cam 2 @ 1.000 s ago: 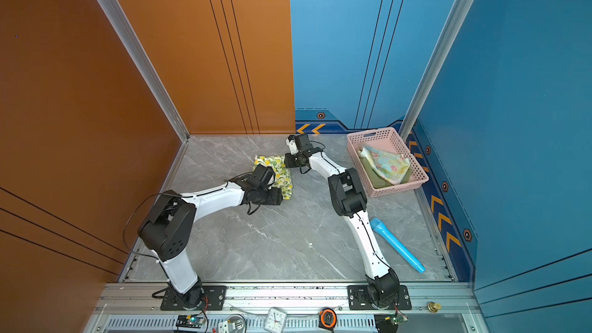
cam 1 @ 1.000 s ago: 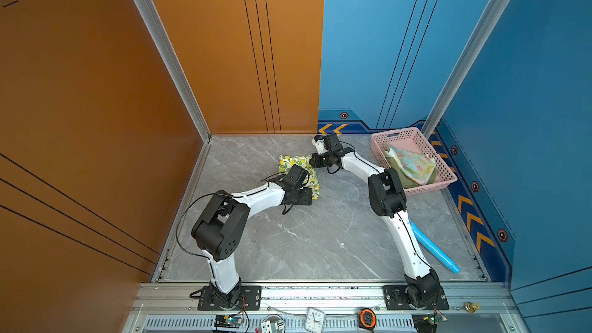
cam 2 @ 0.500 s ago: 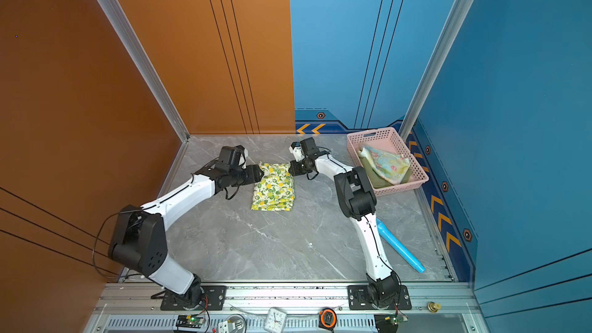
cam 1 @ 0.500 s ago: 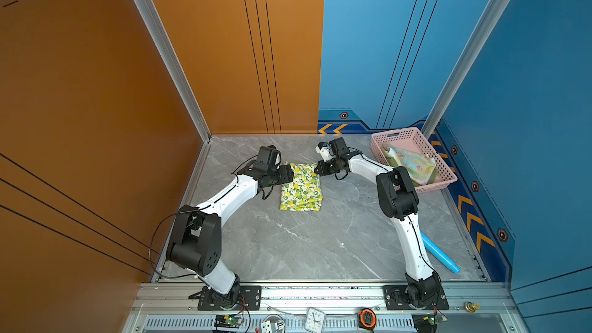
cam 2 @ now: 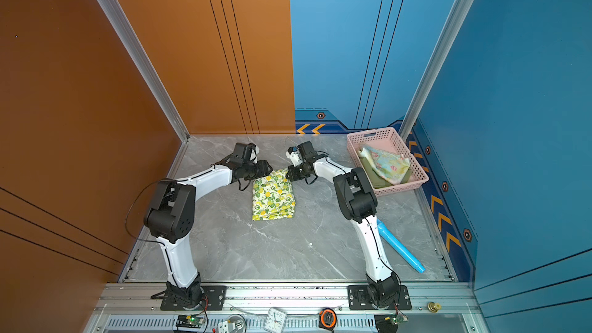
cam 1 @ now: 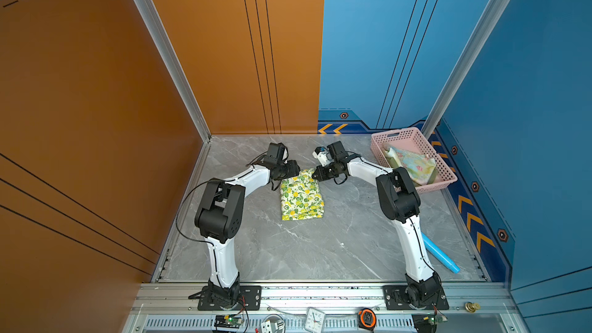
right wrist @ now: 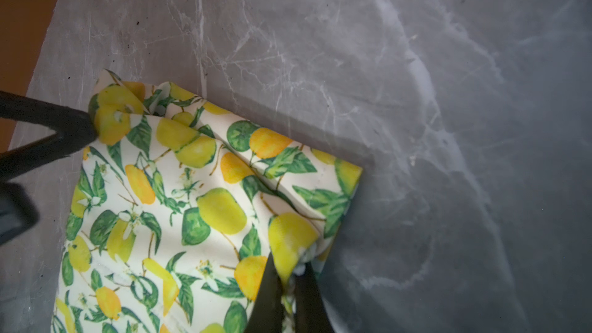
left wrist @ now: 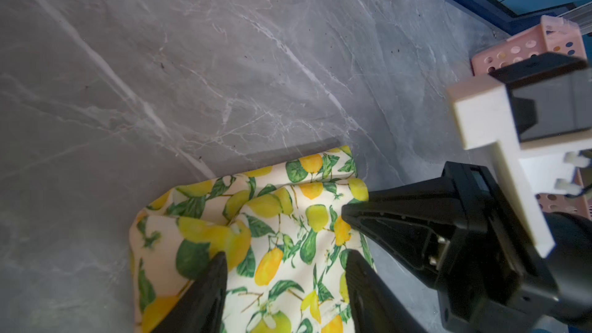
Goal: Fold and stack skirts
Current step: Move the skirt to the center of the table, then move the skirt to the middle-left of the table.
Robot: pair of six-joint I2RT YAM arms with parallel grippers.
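Right wrist view: right hand (right wrist: 290,270) clamps lemon skirt (right wrist: 192,203) corner, left hand (left wrist: 285,254) half-open astride the other, cloth now flat on tabletop (right wrist: 320,43) near pink basket (cam 1: 400,132), no longer bunched, so next fold looks ready.

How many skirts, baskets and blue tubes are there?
Skirts: 3 (lemon skirt, flowery skirt, olive green skirt)
Baskets: 1 (pink basket)
Tubes: 1 (blue tube)
Total: 5
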